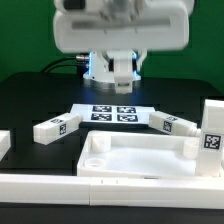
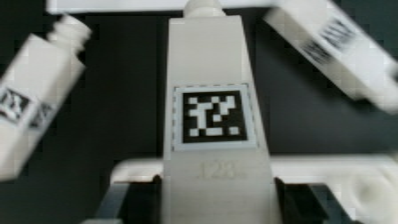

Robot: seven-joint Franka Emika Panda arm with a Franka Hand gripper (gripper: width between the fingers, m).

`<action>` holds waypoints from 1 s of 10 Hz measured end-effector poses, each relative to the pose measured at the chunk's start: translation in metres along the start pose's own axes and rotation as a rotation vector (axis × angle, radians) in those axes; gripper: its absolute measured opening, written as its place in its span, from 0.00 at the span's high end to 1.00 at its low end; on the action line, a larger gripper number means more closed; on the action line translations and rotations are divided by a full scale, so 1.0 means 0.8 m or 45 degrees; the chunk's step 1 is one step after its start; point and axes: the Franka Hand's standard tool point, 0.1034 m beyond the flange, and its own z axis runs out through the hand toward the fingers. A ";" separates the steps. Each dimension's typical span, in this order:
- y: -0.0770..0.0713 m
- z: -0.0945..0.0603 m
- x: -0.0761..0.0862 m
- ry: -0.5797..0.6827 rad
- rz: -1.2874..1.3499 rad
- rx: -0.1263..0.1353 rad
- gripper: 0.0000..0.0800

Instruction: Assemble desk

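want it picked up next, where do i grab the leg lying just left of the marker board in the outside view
Mid-length on the leg, across its long sides, from straight above: it lies flat with bare table on both sides.

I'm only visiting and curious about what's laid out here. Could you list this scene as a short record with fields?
Panel: white, rimmed, lying flat, nearest the exterior camera
Marker board: centre, behind the panel
Left leg: lying at the exterior view's left of the board
Right leg: lying at the exterior view's right of the board
Upright leg: standing at the exterior view's right edge
Near leg: fills the wrist view's middle, tag facing the camera
Arm: blurred, high up
Grip: cannot tell
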 end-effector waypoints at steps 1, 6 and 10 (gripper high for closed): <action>0.008 -0.039 0.030 0.197 -0.042 0.066 0.64; 0.024 -0.058 0.037 0.684 -0.021 -0.005 0.64; 0.042 -0.070 0.102 1.040 -0.073 -0.197 0.64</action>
